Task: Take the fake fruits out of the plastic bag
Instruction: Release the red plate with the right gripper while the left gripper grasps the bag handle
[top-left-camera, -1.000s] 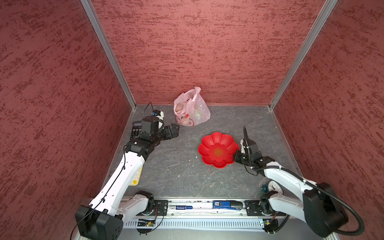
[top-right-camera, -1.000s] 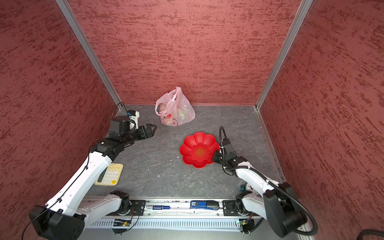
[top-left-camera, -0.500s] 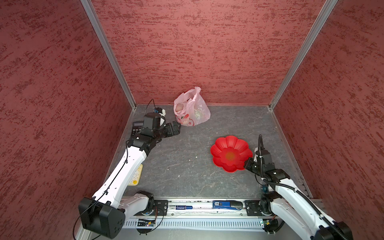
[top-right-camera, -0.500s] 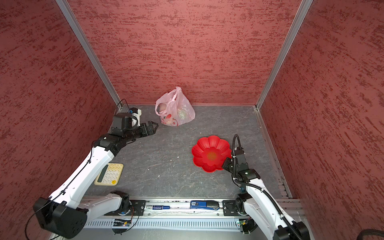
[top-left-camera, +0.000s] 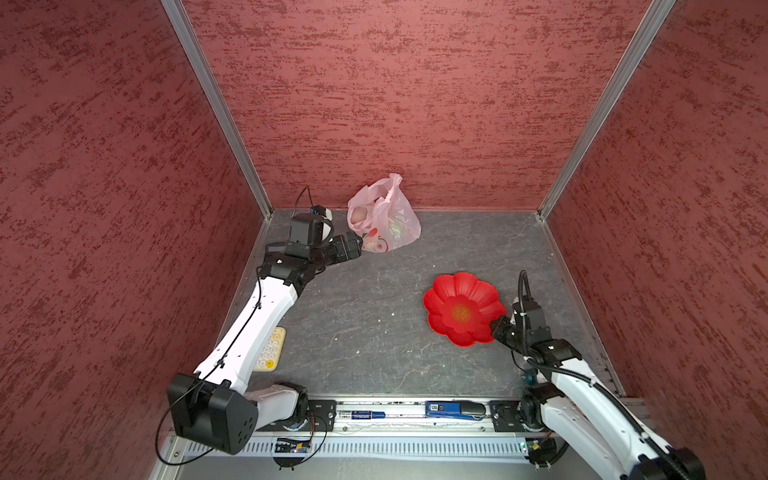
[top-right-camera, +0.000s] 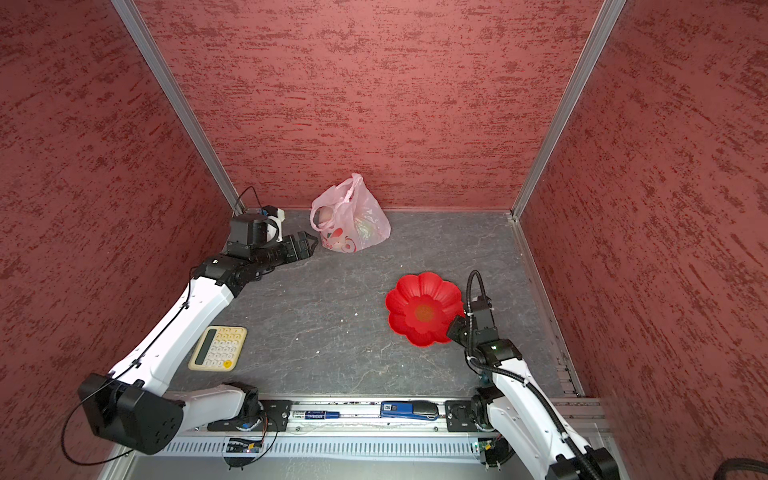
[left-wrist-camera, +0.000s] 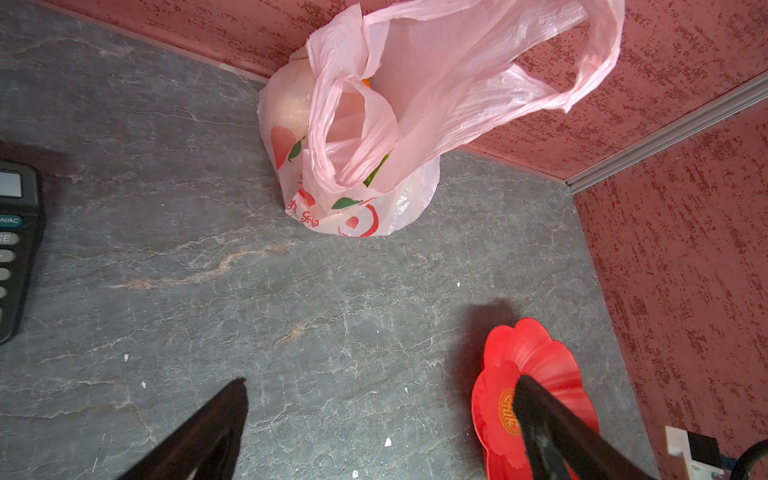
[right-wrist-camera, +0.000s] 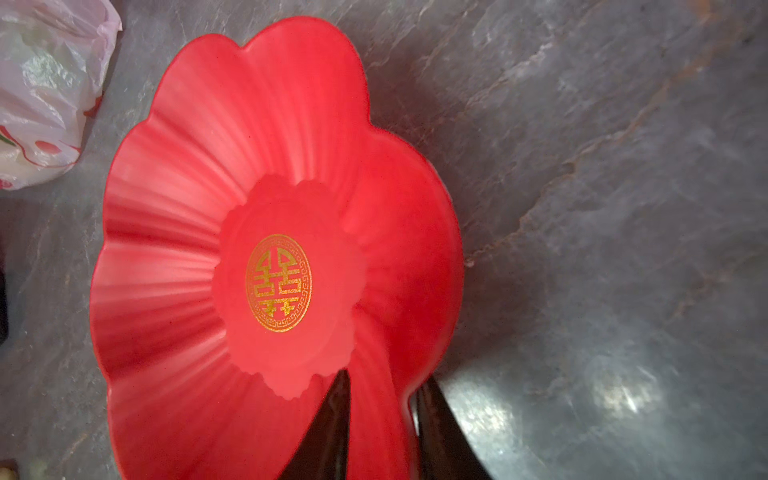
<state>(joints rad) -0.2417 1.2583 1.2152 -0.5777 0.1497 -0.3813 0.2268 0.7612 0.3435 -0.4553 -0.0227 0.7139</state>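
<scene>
1. I see the bag (top-left-camera: 384, 220) at 12 o'clock against the back wall, handles up; the toy fruits (left-wrist-camera: 291, 106) sit inside it.
2. My left gripper (top-right-camera: 311, 241) hovers just beside the bag, at its 8 o'clock, jaws wide apart, holding nothing.
3. My right gripper (right-wrist-camera: 382, 380) is at 4 o'clock, jaws slightly apart astride the rim of the red dish (top-right-camera: 401, 297).

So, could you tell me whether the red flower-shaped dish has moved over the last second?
Yes: the red dish has shifted rightward in both top views, farther from the plastic bag, which stayed by the back wall.
</scene>
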